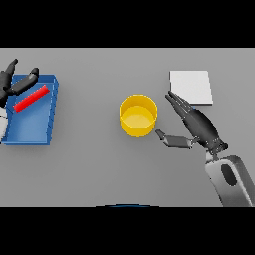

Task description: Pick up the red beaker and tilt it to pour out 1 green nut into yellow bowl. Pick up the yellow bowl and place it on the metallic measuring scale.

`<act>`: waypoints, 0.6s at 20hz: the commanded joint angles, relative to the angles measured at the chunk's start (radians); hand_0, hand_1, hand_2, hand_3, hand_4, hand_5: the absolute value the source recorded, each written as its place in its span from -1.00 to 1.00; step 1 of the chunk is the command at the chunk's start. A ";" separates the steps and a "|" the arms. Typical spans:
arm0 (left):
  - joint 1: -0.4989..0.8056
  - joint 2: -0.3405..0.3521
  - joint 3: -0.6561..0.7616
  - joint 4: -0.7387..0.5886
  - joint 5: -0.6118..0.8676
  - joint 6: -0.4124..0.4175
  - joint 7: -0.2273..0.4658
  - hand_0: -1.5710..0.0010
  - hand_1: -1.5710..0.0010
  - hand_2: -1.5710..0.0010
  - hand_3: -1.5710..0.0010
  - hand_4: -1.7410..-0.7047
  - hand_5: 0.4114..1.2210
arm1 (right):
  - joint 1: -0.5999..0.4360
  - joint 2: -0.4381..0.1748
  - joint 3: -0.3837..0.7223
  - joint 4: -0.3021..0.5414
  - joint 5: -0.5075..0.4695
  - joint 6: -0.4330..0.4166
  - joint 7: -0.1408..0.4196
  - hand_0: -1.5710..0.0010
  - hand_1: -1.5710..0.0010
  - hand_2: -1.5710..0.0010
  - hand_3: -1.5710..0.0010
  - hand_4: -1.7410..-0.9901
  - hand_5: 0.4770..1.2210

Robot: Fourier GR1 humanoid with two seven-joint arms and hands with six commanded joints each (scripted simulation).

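The yellow bowl stands upright in the middle of the grey table, and I see nothing inside it. My right hand is just right of it, open, fingers straight and pointing toward the far side, thumb reaching toward the bowl without touching it. A pale metallic scale lies flat at the far right, partly behind the fingertips. At the far left my left hand is open over the edge of a blue tray. A red bar-shaped object lies slanted in that tray.
The blue tray occupies the left edge of the table. Bare grey tabletop lies between the tray and the bowl and along the near side.
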 commanded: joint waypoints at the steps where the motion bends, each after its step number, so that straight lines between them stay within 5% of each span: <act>1: 0.006 -0.003 0.000 0.004 0.000 0.002 -0.005 0.99 0.99 0.99 0.99 0.80 -0.33 | -0.027 -0.020 0.027 0.019 0.040 0.011 -0.017 1.00 1.00 1.00 1.00 0.61 -0.60; 6: 0.018 0.003 0.007 -0.012 0.009 -0.002 -0.005 1.00 1.00 1.00 1.00 0.80 -0.32 | -0.195 -0.093 0.160 0.105 0.191 0.104 -0.082 1.00 1.00 1.00 1.00 0.54 -0.57; 12: 0.006 0.005 0.006 0.001 0.008 -0.014 0.005 1.00 1.00 1.00 1.00 0.81 -0.30 | -0.320 -0.107 0.274 0.229 0.285 0.174 -0.157 1.00 1.00 1.00 1.00 0.56 -0.57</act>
